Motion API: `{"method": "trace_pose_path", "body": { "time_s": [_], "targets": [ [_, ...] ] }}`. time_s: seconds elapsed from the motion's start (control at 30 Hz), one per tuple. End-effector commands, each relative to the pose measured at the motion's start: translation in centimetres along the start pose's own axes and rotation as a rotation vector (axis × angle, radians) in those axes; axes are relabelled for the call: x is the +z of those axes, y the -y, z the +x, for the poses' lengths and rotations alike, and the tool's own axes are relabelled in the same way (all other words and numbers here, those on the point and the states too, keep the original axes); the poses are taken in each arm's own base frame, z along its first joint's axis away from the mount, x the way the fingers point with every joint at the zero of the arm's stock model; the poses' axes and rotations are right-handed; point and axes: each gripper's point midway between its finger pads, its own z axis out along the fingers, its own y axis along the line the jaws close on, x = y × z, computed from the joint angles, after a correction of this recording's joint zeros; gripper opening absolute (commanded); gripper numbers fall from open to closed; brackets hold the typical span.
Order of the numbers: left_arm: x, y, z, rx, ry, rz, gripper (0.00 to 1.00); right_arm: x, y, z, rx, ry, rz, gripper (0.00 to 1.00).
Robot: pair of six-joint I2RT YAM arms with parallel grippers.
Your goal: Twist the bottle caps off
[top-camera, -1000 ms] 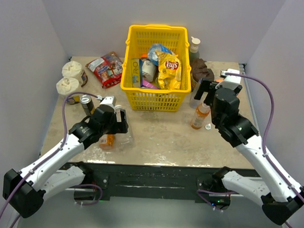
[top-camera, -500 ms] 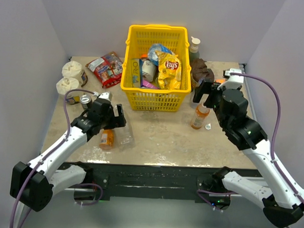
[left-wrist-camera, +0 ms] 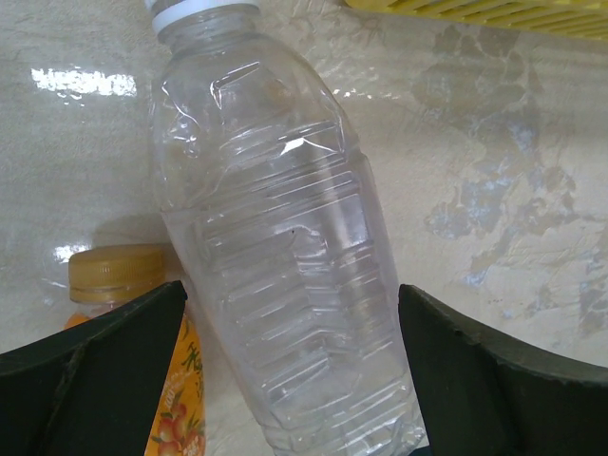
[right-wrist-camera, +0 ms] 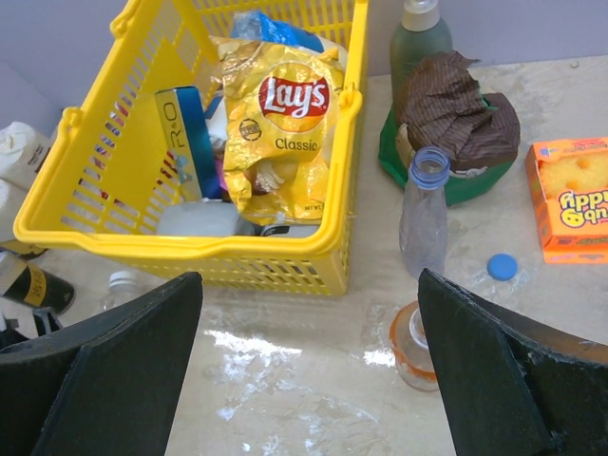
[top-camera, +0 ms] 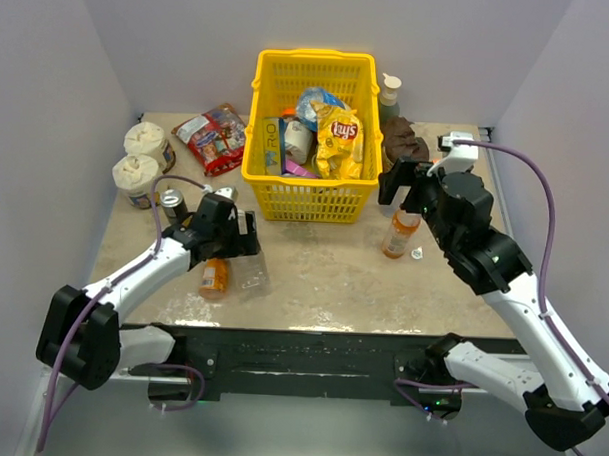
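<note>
1. On the left half of the table [top-camera: 323, 274], a clear bottle [left-wrist-camera: 275, 266] lies on its side. In the left wrist view its long axis runs up the frame, leaning slightly left. Its white cap [left-wrist-camera: 195, 9] points to the upper edge, toward the yellow basket [top-camera: 310, 203].
2. A small orange juice bottle [left-wrist-camera: 142, 361] lies just beside it on the left and roughly parallel. Its orange cap [left-wrist-camera: 119, 274] points the same way.
3. The left gripper [left-wrist-camera: 293, 323] is spread wide, one finger on each side of the clear bottle, and grasps nothing.
4. Right of the basket, a second clear bottle [right-wrist-camera: 425, 214] with a blue neck ring stands upright, neck up, its mouth apparently open. A blue cap [right-wrist-camera: 502, 266] lies loose on the table near it.
5. An orange-labelled bottle [right-wrist-camera: 415, 347] stands upright nearer the arm, seen from above.
6. The right gripper [right-wrist-camera: 309, 323] hangs above this group, released and empty.
7. Compared with one second ago, the left gripper has edged toward the basket and the right gripper has shifted left. Both remain fully parted. The bottles and the loose cap lie unchanged.
</note>
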Motion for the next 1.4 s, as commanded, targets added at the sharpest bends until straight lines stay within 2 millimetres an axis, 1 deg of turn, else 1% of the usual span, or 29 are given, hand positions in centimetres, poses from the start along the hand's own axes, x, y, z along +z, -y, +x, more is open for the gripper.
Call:
{"method": "trace_pose_path", "body": {
  "time_s": [0.0,0.07,0.27,0.47,0.57,0.77,0.83,0.97,1.07,1.27,1.37],
  "targets": [
    [1.1,0.5,-2.1,0.05,0.045,0.005,1.0,0.0,-1.8,-2.3,0.034,0.045,-0.071,0.99],
    [1.7,0.3,-2.3,0.061,0.047,-0.005,1.0,0.1,-2.0,-2.3,0.031,0.044,-0.078,0.99],
    [3.5,0.0,-1.6,0.103,0.003,-0.021,0.99,0.5,-2.1,-1.9,0.017,0.03,-0.083,0.99],
    [4.8,-0.8,0.2,0.139,-0.054,-0.027,0.97,0.8,-2.3,-1.2,0.017,0.015,-0.091,0.98],
    [4.8,-1.0,0.7,0.135,-0.07,-0.033,0.97,1.0,-2.5,-0.9,0.017,0.007,-0.1,0.99],
    [4.2,-1.7,0.4,0.163,-0.042,-0.074,1.0,1.5,-3.1,0.0,0.031,-0.014,-0.126,0.98],
    [4.2,-1.6,0.8,0.197,-0.046,-0.085,1.0,1.6,-3.3,0.1,0.045,-0.013,-0.135,0.98],
    [4.5,-2.3,1.3,0.21,-0.069,-0.117,1.0,1.6,-3.4,0.2,0.056,-0.014,-0.14,0.98],
    [4.7,-2.0,1.3,0.23,-0.078,-0.122,0.99,1.6,-3.5,0.3,0.059,-0.017,-0.142,0.98],
    [5.9,-1.5,2.6,0.275,-0.152,-0.135,0.99,1.6,-3.4,0.7,0.068,-0.023,-0.143,0.98],
    [5.9,-1.4,2.4,0.272,-0.148,-0.131,0.98,1.3,-3.3,0.8,0.073,-0.024,-0.141,0.98]
  ]
}}
